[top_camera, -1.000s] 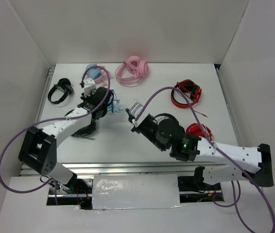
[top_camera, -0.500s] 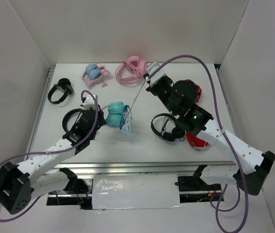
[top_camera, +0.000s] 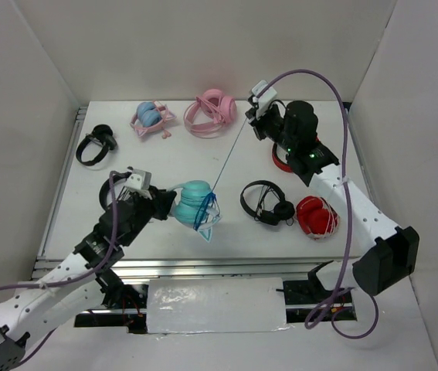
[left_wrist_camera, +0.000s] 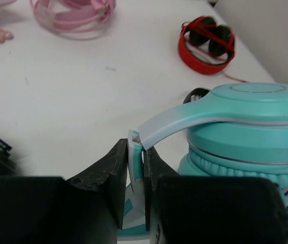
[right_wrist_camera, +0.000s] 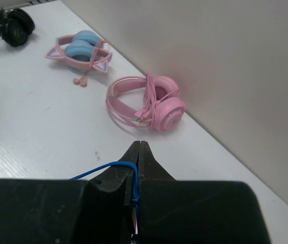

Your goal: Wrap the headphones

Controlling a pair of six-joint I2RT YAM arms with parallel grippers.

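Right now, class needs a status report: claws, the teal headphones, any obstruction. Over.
Left claw shut on headphones by the headband. Right claw shut on blue cable, stretched taut. Black headphones close beside, not touching.

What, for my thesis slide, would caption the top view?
Left gripper clamps the teal headphones by the headband; right gripper holds their thin blue cable taut.

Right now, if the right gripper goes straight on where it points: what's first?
Probably the pink headphones, dead ahead; height is unclear, so the right gripper, shut on the cable, could pass over them.
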